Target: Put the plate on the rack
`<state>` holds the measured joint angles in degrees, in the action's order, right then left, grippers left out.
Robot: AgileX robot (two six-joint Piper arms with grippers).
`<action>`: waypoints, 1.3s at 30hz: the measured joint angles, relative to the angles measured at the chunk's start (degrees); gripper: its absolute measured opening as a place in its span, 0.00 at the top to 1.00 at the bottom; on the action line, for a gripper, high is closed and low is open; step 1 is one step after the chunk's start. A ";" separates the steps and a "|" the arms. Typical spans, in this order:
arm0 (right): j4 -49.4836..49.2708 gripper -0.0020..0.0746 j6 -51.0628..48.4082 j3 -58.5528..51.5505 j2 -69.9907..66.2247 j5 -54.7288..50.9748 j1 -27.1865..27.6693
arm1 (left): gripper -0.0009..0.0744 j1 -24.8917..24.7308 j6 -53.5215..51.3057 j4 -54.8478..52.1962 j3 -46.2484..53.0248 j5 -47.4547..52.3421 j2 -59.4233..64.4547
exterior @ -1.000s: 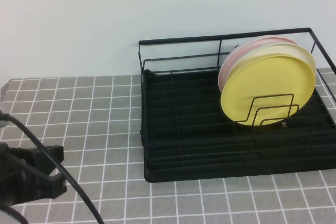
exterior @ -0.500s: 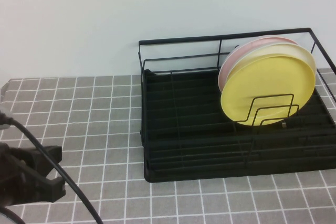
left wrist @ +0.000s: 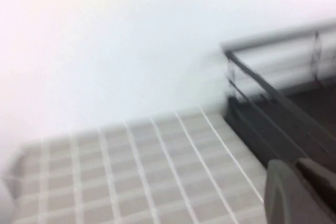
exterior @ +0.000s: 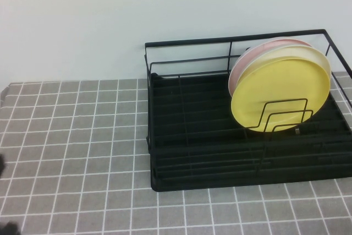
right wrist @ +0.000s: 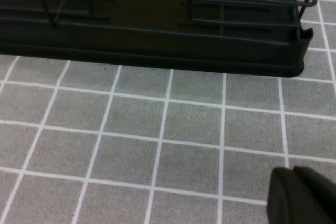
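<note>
The plate (exterior: 280,95) stands on edge among the dividers at the right end of the rack (exterior: 192,136), toward the desk's far right corner, well apart from the left gripper (left wrist: 302,192) and right gripper (right wrist: 302,195), neither's fingers readable.

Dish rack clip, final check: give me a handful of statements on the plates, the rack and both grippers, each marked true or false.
1. The yellow plate stands on edge in the rack. True.
2. The yellow plate lies flat on the tiled table. False: it leans upright behind a wire divider.
3. A pink plate stands right behind the yellow one. True.
4. The left gripper holds a plate. False: only part of it shows in the left wrist view, with no plate in it.
5. The right gripper reaches into the rack. False: it hangs over bare tiles in front of the rack.
</note>
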<state>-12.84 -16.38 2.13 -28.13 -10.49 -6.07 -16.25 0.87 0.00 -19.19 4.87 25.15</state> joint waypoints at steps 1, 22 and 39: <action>0.00 0.97 0.00 0.00 0.00 0.00 0.00 | 0.99 1.32 0.00 0.00 2.30 -1.83 -2.90; 0.00 0.97 0.00 0.00 0.00 0.00 0.00 | 0.99 12.76 1.74 1.85 19.28 13.38 -25.68; -0.02 0.97 0.00 0.00 1.41 -0.33 0.00 | 0.99 12.76 1.74 1.85 19.28 13.38 -25.68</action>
<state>-12.86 -16.38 2.13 -26.71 -10.82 -6.07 -3.50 2.61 1.85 0.09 18.25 -0.53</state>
